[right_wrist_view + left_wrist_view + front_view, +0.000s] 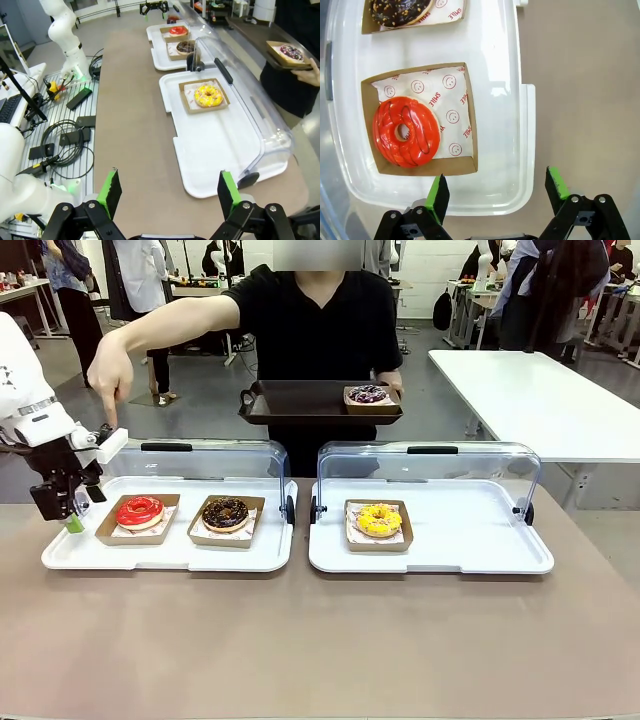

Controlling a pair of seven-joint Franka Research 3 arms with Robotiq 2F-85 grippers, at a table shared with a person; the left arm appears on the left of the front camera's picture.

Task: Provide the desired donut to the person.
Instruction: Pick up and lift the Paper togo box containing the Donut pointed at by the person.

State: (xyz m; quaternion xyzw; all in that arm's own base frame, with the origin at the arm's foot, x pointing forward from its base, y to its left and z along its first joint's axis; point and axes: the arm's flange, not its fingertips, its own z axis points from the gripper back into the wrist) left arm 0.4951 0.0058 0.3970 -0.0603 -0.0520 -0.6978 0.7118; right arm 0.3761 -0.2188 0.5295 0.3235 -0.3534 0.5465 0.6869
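The red-glazed donut [139,510], judged the desired one because the person's hand [110,375] points down at it, lies in its card tray [472,125] at the left end of the white tray [170,555]. Your left pincer [497,187] hangs released just beside that end, ready to straddle the card; your right pincer [169,192], likewise released, hovers well apart above the tabletop [320,640].

Setting: robotics laboratory, open-plan, dressed as a pastry counter. Fittings: brown-topped table [320,640] bearing two white trays [450,550] under clear hinged covers [430,475]; white robot arm [25,380] at its left end; wire rack [65,95] alongside, loaded with cables [65,140] and small black boxes [40,150]. Surroundings: grey floor [200,390], a white worktable [540,390] and further benches [20,290] with equipment toward the back wall.
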